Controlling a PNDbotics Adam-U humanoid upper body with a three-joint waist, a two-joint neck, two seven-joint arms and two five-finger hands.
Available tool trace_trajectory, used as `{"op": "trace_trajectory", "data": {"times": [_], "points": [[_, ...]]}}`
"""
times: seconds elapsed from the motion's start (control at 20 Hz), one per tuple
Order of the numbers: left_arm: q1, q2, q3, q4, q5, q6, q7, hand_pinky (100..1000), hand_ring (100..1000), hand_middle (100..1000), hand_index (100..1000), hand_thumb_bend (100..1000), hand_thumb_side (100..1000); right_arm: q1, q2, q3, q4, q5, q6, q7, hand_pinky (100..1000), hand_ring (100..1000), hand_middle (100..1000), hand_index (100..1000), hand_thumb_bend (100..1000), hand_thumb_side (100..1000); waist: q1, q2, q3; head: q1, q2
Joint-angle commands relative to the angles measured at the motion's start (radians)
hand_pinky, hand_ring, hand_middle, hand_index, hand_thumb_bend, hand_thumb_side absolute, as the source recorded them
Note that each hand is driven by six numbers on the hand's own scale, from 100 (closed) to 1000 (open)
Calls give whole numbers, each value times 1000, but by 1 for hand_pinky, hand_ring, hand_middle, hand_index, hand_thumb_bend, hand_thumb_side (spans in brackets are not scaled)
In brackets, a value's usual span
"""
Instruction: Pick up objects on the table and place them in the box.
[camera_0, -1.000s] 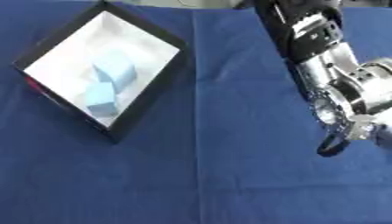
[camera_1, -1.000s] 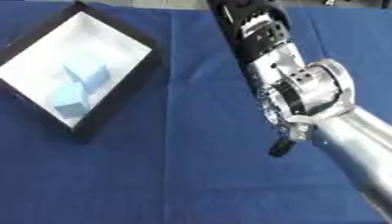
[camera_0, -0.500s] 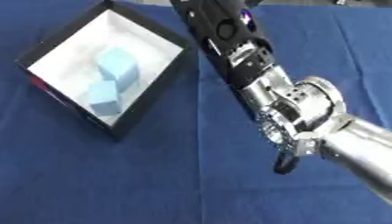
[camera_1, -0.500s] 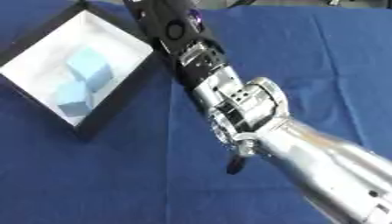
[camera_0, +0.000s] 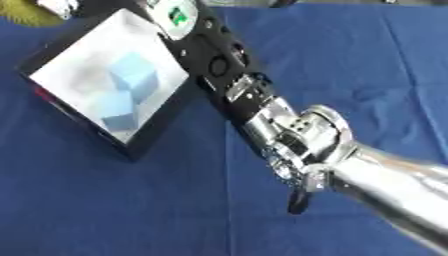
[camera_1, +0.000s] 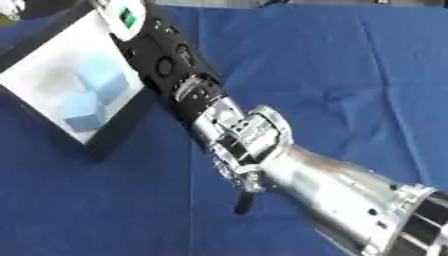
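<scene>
The box (camera_0: 147, 134) lies at the left, with black walls and a white floor. Two light blue blocks (camera_0: 133, 76) (camera_0: 116, 113) sit inside it, touching each other. My right arm (camera_0: 289, 135) comes in from the lower right and runs diagonally over the box's right wall toward the top left corner. Only a pale bit of my right hand (camera_0: 59, 6) shows at the top edge, above the box's far corner. A yellow thing (camera_0: 17, 17) shows at the top left corner beside it; the hand holds it. My left hand is out of view.
A blue cloth (camera_0: 367, 60) with a few creases covers the table. A short black part (camera_0: 298, 201) hangs from the arm's silver elbow joint. No loose objects show on the cloth to the right of or below the arm.
My right arm has swung left, from the right side of the table to across the box's right wall. The box and its two blocks have stayed put.
</scene>
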Motion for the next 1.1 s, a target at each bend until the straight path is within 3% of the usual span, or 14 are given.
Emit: {"op": "trace_trajectory", "data": {"times": [0.05, 0.2, 0.45, 0.55, 0.6, 0.65, 0.7, 0.85, 1.0, 1.1], "points": [[-6, 30, 30, -38, 6, -13, 61, 680, 1000, 930, 683, 100, 608, -3, 4, -9, 0, 99, -30, -24, 846, 678, 472, 594, 100, 165, 4, 0, 2, -5, -1], [-10, 32, 30, -54, 2, -16, 89, 686, 1000, 933, 685, 100, 608, 22, 11, 2, 21, 209, -66, -57, 851, 696, 484, 609, 100, 225, 0, 0, -2, 1, 0], [-20, 31, 23, -74, -2, -25, 115, 688, 1000, 932, 686, 100, 610, 45, 27, 21, 33, 385, -72, -118, 858, 735, 529, 659, 100, 290, -3, 3, -3, 5, 6], [-24, 32, 18, -77, -1, -24, 114, 688, 1000, 931, 686, 100, 609, 49, 28, 28, 36, 443, -72, -143, 875, 787, 611, 745, 100, 402, -4, 3, -5, 4, 7], [-24, 32, 17, -78, -1, -22, 112, 688, 1000, 931, 686, 100, 609, 50, 27, 32, 38, 475, -72, -152, 891, 822, 670, 793, 147, 452, -4, 2, -6, 6, 9], [-25, 33, 16, -79, -1, -21, 111, 688, 1000, 931, 686, 100, 609, 51, 27, 34, 40, 502, -72, -159, 894, 827, 679, 801, 153, 456, -5, 1, -7, 7, 11], [-24, 33, 16, -79, -1, -21, 110, 688, 1000, 931, 685, 100, 609, 51, 26, 34, 42, 525, -72, -167, 918, 866, 752, 863, 198, 487, -5, 1, -8, 7, 10], [-21, 34, 17, -79, -2, -20, 108, 688, 1000, 931, 685, 100, 608, 52, 19, 17, 49, 574, -71, -202, 928, 885, 781, 894, 197, 476, -4, -1, -10, 10, 7], [-17, 33, 16, -78, -4, -19, 102, 688, 1000, 932, 685, 100, 607, 52, 15, 11, 54, 615, -69, -232, 986, 979, 887, 946, 330, 466, -3, -2, -13, 15, 3], [-16, 33, 14, -77, -6, -17, 95, 687, 1000, 931, 682, 100, 606, 50, 13, 6, 54, 624, -65, -252, 999, 1000, 905, 963, 393, 435, -1, -3, -15, 17, 0]]}}
